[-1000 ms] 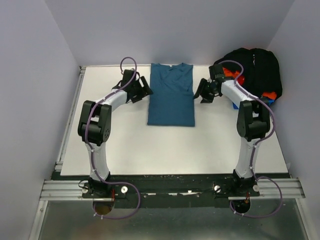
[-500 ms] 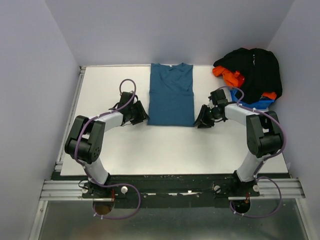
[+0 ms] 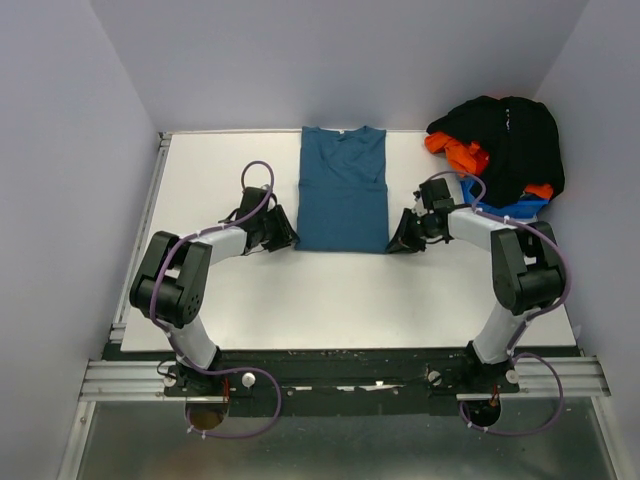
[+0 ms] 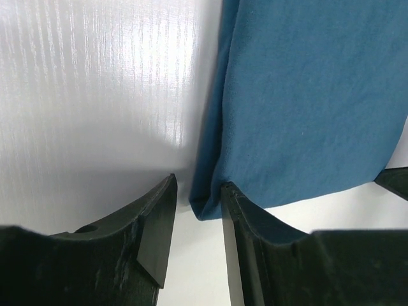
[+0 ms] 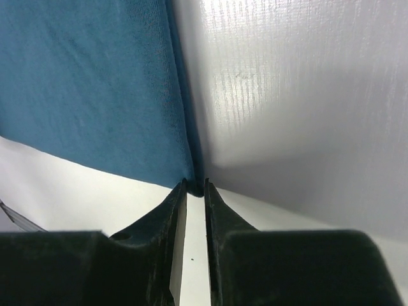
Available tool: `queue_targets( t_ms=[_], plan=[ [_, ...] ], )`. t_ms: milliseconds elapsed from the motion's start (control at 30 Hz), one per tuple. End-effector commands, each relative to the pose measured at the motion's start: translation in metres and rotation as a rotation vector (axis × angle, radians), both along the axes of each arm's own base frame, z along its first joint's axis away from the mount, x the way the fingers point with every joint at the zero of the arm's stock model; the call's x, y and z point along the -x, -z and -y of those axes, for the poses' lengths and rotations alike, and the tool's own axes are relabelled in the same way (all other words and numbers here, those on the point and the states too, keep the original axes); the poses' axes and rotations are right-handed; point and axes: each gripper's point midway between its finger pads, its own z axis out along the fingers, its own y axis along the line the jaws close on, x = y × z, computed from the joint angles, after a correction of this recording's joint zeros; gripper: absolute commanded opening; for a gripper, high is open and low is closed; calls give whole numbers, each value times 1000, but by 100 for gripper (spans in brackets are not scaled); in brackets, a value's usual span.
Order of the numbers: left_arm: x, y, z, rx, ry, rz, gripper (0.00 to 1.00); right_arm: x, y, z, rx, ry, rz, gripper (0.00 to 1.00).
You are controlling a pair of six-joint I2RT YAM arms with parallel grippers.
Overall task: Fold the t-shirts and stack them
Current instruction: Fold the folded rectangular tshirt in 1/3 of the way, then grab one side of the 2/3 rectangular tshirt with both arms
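A teal t-shirt (image 3: 343,190) lies flat in a long narrow fold at the table's middle back, collar at the far end. My left gripper (image 3: 288,237) is at its near left corner. In the left wrist view this gripper (image 4: 197,191) is open, the cloth corner (image 4: 207,207) lies between the tips against the right finger, and a gap shows on the left. My right gripper (image 3: 398,243) is at the near right corner; in its wrist view (image 5: 194,185) the jaws are almost together, pinching the corner of the teal t-shirt (image 5: 95,95). A black t-shirt (image 3: 515,140) and an orange one (image 3: 455,152) lie heaped at the back right.
A bit of a blue bin (image 3: 522,208) peeks out under the heap. The white table (image 3: 340,300) is walled at the back and both sides, with a metal rail (image 3: 130,290) along its left edge. Both arms reach low over the table beside the shirt.
Both arms drew back from the shirt's far part to its near corners and dropped low. Both grippers have narrowed, the right one onto the corner.
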Motion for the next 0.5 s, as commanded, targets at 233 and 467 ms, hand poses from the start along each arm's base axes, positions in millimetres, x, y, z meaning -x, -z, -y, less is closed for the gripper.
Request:
queue_targets(
  t_ms=[233, 467],
  plan=[
    [14, 7, 4, 2, 51, -25, 46, 5, 14, -8, 3, -42, -27, 1],
    [14, 7, 8, 20, 62, -29, 44, 3, 10, -9, 4, -41, -18, 1]
  ],
)
